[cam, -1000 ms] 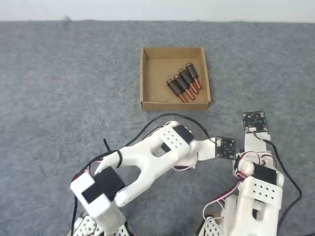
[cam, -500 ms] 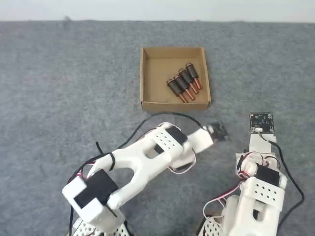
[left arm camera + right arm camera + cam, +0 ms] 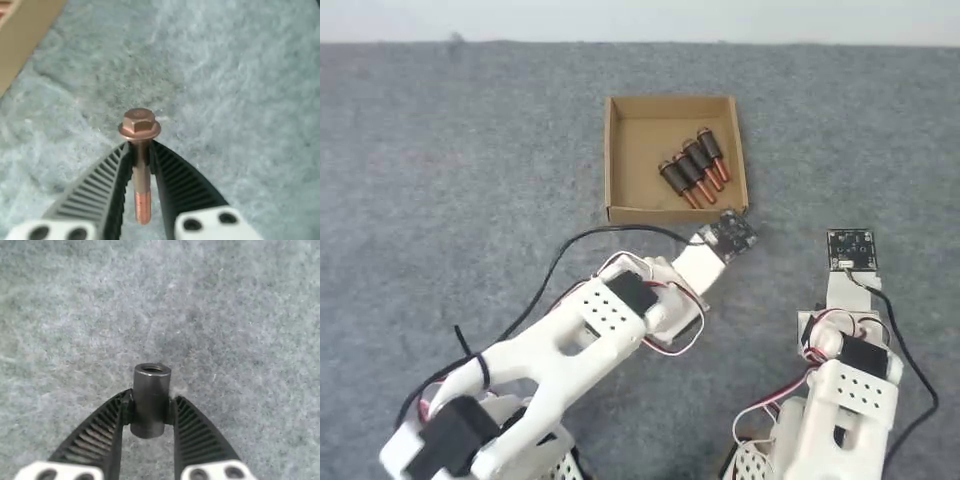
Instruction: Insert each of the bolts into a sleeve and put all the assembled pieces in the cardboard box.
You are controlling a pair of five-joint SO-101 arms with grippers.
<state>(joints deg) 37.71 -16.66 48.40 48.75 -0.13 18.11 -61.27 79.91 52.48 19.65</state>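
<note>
Left wrist view: left gripper [image 3: 140, 149] clamped on a copper hex-head bolt [image 3: 140, 128], shank between the ribbed fingers [image 3: 107, 175], head sticking out past the tips, over grey carpet [image 3: 240, 75] just beside the cardboard box [image 3: 20, 35]. Right wrist view: right gripper [image 3: 151, 398] clamped on a black sleeve [image 3: 151, 387], bore facing out, open end clear of the tips. High view: four assembled pieces [image 3: 695, 168] lie side by side in the box's right half. Left arm [image 3: 610, 320] ends just off the box's near wall; right arm [image 3: 845, 380] sits well apart from the box.
</note>
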